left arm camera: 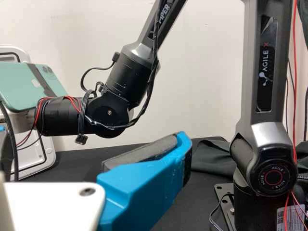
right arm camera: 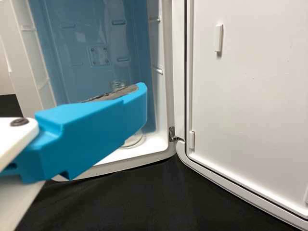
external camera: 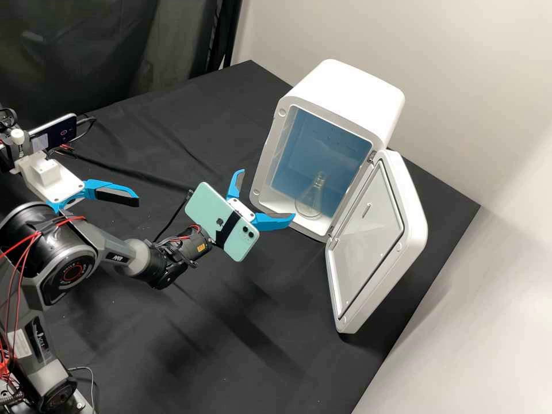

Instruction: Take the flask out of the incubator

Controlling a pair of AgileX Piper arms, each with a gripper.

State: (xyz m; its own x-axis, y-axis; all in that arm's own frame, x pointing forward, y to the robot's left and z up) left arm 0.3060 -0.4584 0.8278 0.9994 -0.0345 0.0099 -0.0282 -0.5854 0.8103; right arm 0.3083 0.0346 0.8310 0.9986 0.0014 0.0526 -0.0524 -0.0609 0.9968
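The white incubator (external camera: 345, 92) stands at the back right of the bench, its door (external camera: 376, 241) swung wide open toward the front. A clear glass flask (external camera: 310, 198) stands upright on the blue chamber's floor. My right gripper (external camera: 261, 198) hovers open just outside the chamber mouth, level with the flask and holding nothing. One of its blue fingers (right arm camera: 96, 125) covers most of the flask (right arm camera: 117, 86), leaving the neck rim and a bit of the base visible. My left gripper (external camera: 118, 195) hangs over the bench at the far left, well away from the incubator.
A mint-green phone (external camera: 221, 221) is strapped to the right arm's wrist. Another phone (external camera: 54, 132) is mounted on the left arm's wrist at the far left. The open door (right arm camera: 250, 96) blocks the space right of the chamber. A dark arm base (left arm camera: 264, 159) stands beside the left gripper. The bench edge (external camera: 437, 264) runs close behind the door.
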